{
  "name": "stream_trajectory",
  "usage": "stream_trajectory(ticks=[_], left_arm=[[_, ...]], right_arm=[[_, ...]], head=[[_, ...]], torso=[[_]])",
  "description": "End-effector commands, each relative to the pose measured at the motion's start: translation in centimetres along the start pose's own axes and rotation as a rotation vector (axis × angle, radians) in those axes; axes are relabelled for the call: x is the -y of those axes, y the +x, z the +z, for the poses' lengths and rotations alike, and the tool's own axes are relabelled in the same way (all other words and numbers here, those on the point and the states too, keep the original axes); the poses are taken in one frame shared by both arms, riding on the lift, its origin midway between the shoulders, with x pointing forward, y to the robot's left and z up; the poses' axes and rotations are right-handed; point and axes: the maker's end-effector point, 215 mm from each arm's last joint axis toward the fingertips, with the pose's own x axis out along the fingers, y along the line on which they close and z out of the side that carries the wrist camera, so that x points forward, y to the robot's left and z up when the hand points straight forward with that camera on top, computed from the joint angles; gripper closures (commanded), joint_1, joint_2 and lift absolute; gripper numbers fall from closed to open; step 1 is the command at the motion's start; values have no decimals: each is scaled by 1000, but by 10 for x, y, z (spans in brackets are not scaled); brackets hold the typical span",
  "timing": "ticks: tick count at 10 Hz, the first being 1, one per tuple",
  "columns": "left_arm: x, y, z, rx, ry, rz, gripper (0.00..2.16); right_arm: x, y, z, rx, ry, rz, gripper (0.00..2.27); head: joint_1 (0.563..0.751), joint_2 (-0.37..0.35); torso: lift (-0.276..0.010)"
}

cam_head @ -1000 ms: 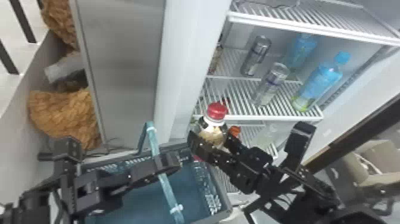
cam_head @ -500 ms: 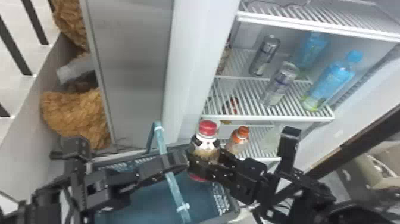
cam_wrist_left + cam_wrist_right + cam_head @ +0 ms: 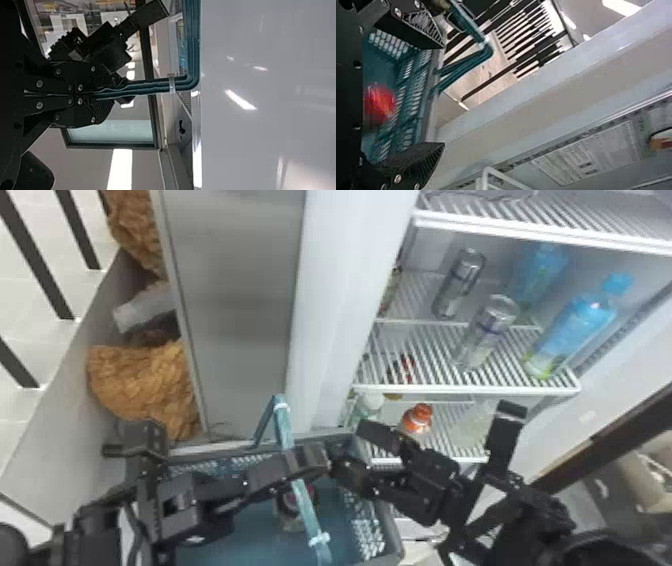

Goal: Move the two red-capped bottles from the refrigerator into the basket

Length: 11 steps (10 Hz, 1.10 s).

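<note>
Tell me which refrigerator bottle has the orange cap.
The bottle on the lower shelf, right of the white-capped one; the blue bottles stand one shelf higher.

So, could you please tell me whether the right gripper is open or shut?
The right gripper is open: in the right wrist view its two black fingers stand wide apart, with nothing held between them.

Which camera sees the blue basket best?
The head camera, because it looks down into the basket and shows its rim and a bottle inside. The left wrist camera shows its handle held by the left gripper. The right wrist camera shows a holey side and the bent handle.
</note>
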Motion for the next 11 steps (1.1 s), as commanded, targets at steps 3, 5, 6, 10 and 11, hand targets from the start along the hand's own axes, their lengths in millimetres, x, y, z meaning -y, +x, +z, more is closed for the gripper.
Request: stream_trajectory(ticks=[3,5,6,10,11], left_arm=[[0,0,0,0,0,0,1204],[1,0,0,0,-1,-2,1204],[0,0,-1,1,-3,-1,1204],[0,-1,0,3,-2,-1,1204],[1,-1,0,3,-2,-3,1204]], right_arm=[[4,-6,23,69,-72,-32,119],[0,-7,21,80,-41,-21,124],[-6,-8,22,92,-11,0,125],[15,-40,52,138,-85,-96,127],[19,-46,63,160,-115,-116,127]], head=[[695,-216],[695,-223],[695,-224],[695,-241],[695,-266]], torso=[[0],[0],[0],[0],[0]])
